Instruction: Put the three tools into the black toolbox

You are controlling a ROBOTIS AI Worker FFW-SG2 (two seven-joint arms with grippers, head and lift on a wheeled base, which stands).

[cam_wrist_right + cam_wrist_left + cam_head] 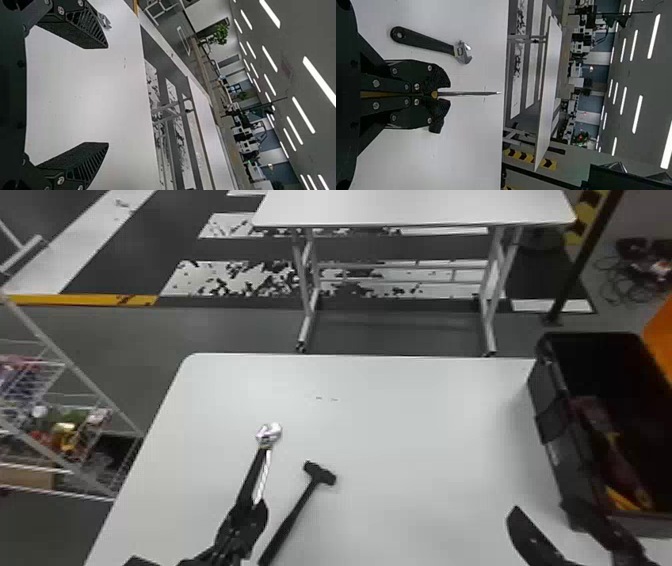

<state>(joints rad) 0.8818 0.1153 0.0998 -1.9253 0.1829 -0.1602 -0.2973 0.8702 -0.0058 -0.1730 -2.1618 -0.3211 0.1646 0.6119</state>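
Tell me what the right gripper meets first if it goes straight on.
The way over the near table looks free; past its edge, the right gripper might meet the far table first, though height and depth are unclear.

The right edge crops the black toolbox [564, 450] in the head view; the left hand [253, 508] mostly covers the hammer [320, 473] in its wrist view.

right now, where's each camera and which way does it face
Head view: on the head, facing forward and down at the table; left hand and right hand show.
Left wrist view: on left wrist, facing across the table; left hand shows.
Right wrist view: on right wrist, facing across the table; right hand shows.
Head and left wrist views share the wrench.
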